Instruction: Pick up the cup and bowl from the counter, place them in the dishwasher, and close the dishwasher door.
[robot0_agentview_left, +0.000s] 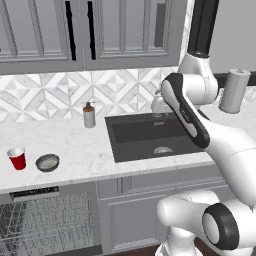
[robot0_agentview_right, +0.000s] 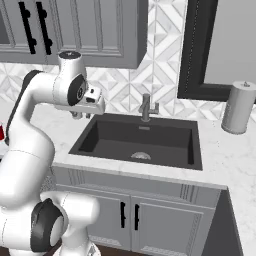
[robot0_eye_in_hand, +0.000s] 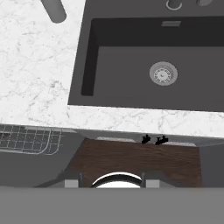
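Note:
The red cup (robot0_agentview_left: 17, 159) stands at the left end of the white counter (robot0_agentview_left: 75, 145), and the grey bowl (robot0_agentview_left: 47, 162) sits just to its right. Under them the dishwasher (robot0_agentview_left: 40, 222) is open, its wire rack (robot0_eye_in_hand: 30, 140) showing under the black control strip. I cannot make out the dishwasher door panel itself. My gripper (robot0_agentview_right: 80, 115) hangs above the counter at the sink's left edge, well right of the cup and bowl. In the hand view the gripper (robot0_eye_in_hand: 111, 183) points down with its fingertips apart and nothing between them.
A dark sink (robot0_agentview_left: 150, 135) with a faucet (robot0_agentview_right: 146, 107) lies right of the cup and bowl. A soap dispenser (robot0_agentview_left: 89, 115) stands at the back of the counter. A grey canister (robot0_agentview_left: 234, 90) stands far right. Grey wall cabinets (robot0_agentview_left: 100, 30) hang overhead.

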